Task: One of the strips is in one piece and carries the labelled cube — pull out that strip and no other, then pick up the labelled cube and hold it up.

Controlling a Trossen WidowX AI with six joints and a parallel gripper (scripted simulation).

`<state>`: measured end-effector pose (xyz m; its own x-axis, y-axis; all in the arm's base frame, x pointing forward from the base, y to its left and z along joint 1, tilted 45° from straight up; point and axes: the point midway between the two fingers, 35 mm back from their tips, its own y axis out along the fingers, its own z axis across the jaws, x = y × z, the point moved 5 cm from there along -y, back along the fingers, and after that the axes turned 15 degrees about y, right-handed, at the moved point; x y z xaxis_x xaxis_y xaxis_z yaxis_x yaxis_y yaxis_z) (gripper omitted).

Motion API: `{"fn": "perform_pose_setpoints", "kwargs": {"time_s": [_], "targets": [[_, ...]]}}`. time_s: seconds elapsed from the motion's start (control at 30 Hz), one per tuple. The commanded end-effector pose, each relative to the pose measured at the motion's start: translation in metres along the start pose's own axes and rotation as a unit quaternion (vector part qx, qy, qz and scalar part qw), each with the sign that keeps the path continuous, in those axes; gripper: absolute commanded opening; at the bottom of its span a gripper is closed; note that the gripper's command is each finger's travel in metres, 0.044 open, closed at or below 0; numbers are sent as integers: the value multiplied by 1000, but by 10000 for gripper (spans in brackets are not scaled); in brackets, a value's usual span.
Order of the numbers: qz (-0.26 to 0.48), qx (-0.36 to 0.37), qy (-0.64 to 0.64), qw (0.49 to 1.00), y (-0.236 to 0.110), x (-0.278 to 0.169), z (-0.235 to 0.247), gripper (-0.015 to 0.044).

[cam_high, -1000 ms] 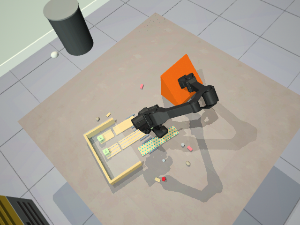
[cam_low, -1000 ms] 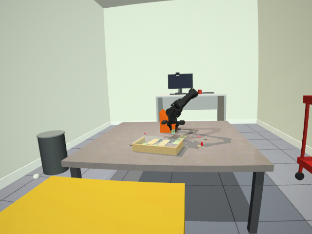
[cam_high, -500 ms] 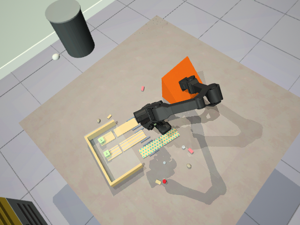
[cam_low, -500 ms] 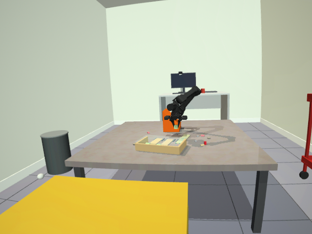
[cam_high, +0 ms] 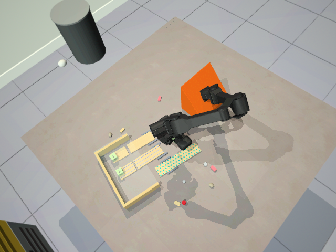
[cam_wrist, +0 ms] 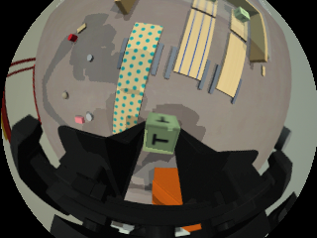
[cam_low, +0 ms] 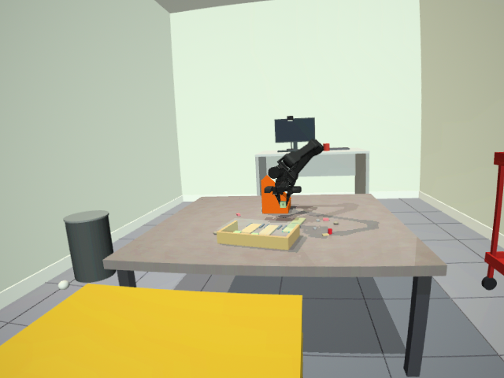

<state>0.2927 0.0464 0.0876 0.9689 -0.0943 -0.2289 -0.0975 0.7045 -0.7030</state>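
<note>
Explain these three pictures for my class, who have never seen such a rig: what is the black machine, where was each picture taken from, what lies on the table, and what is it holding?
The black machine is a jointed robot arm on an orange base. Its gripper, two fingers that pinch, is shut on a green cube marked T, lifted above the table. One picture looks down from above, one across the room, and the round one from a camera at the gripper. On the table lie a shallow wooden tray, tan strips with two more green cubes, a dotted strip pulled out beside the tray, and small scattered bits.
</note>
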Motion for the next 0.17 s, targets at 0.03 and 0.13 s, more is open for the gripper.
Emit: {"fn": "perform_pose_setpoints", "kwargs": {"time_s": [0.03,0.13], "targets": [[0,-2,-2,1000,0,0,0,0],[0,-2,-2,1000,0,0,0,0]]}}
